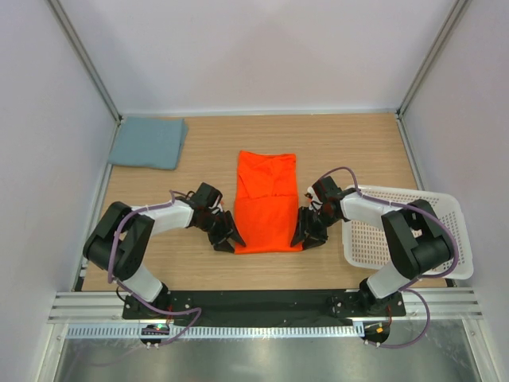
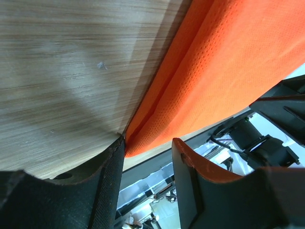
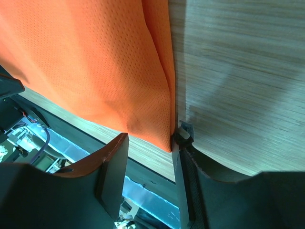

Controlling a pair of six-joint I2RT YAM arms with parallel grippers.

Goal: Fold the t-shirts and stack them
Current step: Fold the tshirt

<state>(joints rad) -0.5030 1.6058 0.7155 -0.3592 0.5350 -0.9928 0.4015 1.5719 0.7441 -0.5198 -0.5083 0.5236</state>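
Observation:
The orange t-shirt [image 1: 266,203] lies folded into a tall rectangle in the middle of the wooden table. The grey-blue t-shirt [image 1: 149,142] lies folded at the back left. My left gripper [image 1: 227,239] sits low at the orange shirt's near left corner. In the left wrist view the orange fabric [image 2: 224,67] has its corner just inside my open left gripper [image 2: 148,143], against one finger. My right gripper [image 1: 306,235] is at the near right corner. In the right wrist view the orange cloth [image 3: 86,62] ends in a corner between the tips of my open right gripper [image 3: 151,138].
A white perforated basket [image 1: 457,239] stands at the right, beside the right arm. Grey walls enclose the table on three sides. A black and metal rail [image 1: 262,306] runs along the near edge.

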